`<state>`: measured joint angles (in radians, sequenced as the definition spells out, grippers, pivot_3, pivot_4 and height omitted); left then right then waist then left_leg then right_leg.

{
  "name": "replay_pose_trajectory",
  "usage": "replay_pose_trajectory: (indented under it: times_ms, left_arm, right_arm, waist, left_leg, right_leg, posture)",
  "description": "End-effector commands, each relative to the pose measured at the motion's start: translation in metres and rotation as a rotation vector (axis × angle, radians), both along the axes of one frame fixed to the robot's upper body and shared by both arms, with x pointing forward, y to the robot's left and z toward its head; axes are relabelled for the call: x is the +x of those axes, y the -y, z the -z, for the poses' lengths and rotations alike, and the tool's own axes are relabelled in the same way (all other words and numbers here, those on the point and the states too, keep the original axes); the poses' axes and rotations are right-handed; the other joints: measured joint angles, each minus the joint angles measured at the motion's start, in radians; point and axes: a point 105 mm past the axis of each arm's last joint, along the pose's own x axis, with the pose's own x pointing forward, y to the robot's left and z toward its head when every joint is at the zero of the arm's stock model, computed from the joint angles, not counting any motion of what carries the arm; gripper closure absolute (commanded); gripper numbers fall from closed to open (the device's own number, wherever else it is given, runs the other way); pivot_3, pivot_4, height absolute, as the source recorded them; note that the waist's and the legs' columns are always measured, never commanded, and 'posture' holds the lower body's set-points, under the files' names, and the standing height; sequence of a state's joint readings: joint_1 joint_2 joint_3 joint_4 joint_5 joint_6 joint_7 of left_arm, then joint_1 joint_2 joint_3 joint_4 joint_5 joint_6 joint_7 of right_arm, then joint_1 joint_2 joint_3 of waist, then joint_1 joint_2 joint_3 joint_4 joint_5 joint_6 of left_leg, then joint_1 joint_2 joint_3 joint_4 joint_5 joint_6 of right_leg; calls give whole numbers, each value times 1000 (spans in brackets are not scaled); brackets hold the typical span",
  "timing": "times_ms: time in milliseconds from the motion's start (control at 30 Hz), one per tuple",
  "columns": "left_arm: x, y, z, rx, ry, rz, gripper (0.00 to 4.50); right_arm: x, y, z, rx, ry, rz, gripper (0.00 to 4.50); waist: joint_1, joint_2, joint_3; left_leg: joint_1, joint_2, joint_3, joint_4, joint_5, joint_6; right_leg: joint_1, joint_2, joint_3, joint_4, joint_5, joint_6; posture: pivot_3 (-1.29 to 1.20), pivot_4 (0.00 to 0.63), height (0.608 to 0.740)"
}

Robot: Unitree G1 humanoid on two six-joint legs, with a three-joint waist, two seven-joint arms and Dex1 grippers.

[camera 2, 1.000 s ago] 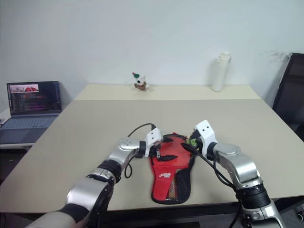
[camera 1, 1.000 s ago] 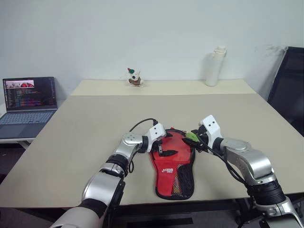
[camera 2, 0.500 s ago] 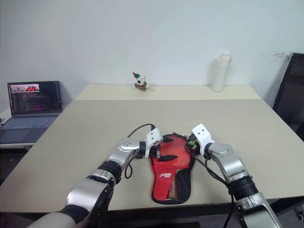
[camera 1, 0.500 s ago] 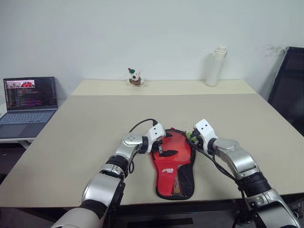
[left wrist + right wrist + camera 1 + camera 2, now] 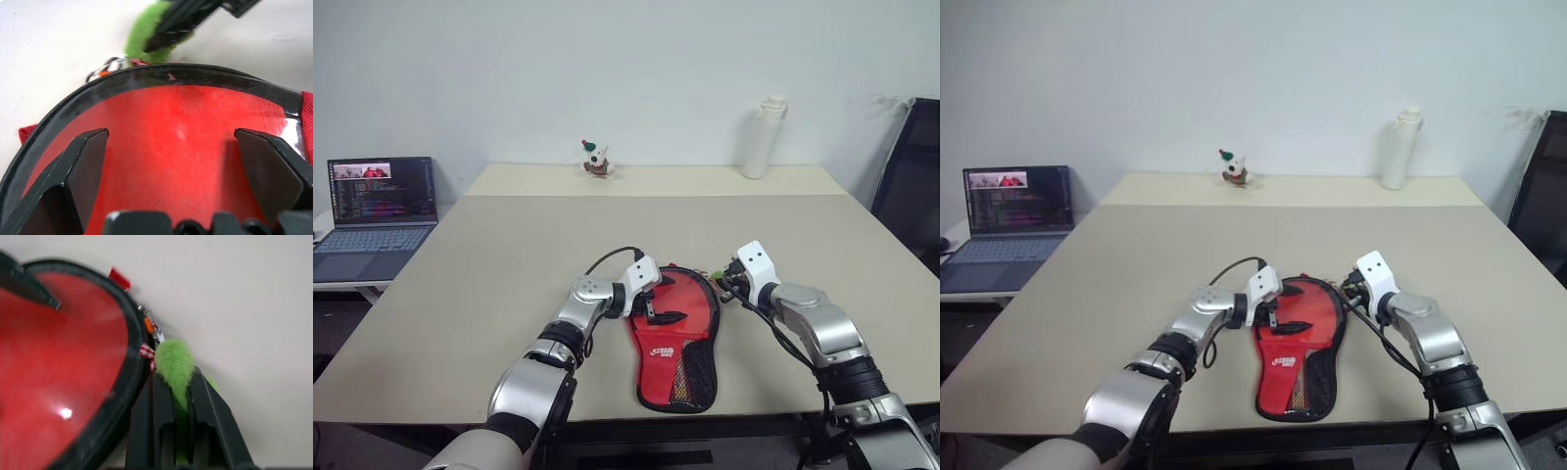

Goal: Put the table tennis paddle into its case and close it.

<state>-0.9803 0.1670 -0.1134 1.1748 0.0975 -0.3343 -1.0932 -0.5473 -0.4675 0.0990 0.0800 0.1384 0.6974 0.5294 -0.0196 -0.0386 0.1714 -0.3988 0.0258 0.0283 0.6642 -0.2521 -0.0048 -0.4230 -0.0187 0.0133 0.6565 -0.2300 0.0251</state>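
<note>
While pinched (right gripper (image 5: pixel 172 382)): green tag (image 5: pixel 173 363).

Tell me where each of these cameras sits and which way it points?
Left and right eye views: from the head, looking down over both arms at the case on the table.
Left wrist view: along the open left claw, over the paddle's red face.
Right wrist view: along the right claw, shut on a green fuzzy charm at the case's edge.
Shared: both wrist views show the charm and the red face.
</note>
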Motion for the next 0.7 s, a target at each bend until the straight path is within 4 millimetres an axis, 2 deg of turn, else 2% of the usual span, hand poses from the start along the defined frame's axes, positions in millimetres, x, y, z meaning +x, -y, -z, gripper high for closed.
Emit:
replay_pose_trajectory:
  times_ms: [33,100,200,533,700]
  left_arm:
    - [-7,1,20,40,-64,4,0]
    - [-8,4,21,41,-70,1,0]
    - [-7,7,21,41,-73,-1,0]
    - [-7,12,21,46,-76,1,0]
    - [-6,13,21,48,-73,-2,0]
  right_arm:
    - [-16,17,-11,-27,14,-7,4465]
    - [-35,23,-9,-57,-21,-51,4465]
    - [-58,21,-9,-67,-71,-117,4465]
    - [-172,-7,5,-55,-347,-476,4465]
    - [-209,-15,14,-37,-451,-564,4465]
  waist:
    - [4,0,0]
    - [13,1,0]
    - [18,1,-1]
    - [21,1,-2]
    - [22,1,-2]
  left_leg:
    - [0,0,0,0,0,0]
    - [0,0,0,0,0,0]
    - [0,0,-1,0,0,0]
    - [-1,0,-3,-1,0,0]
    - [0,0,-3,0,0,0]
  right_leg:
    - [0,0,0,0,0,0]
    - [1,0,0,-1,0,0]
    - [1,0,-1,-3,0,0]
    - [4,0,-4,-9,0,1]
    - [6,0,-4,-9,1,2]
  posture:
    - [0,150,740]
    - [0,150,740]
    - [0,150,740]
    - [0,150,740]
    - [0,150,740]
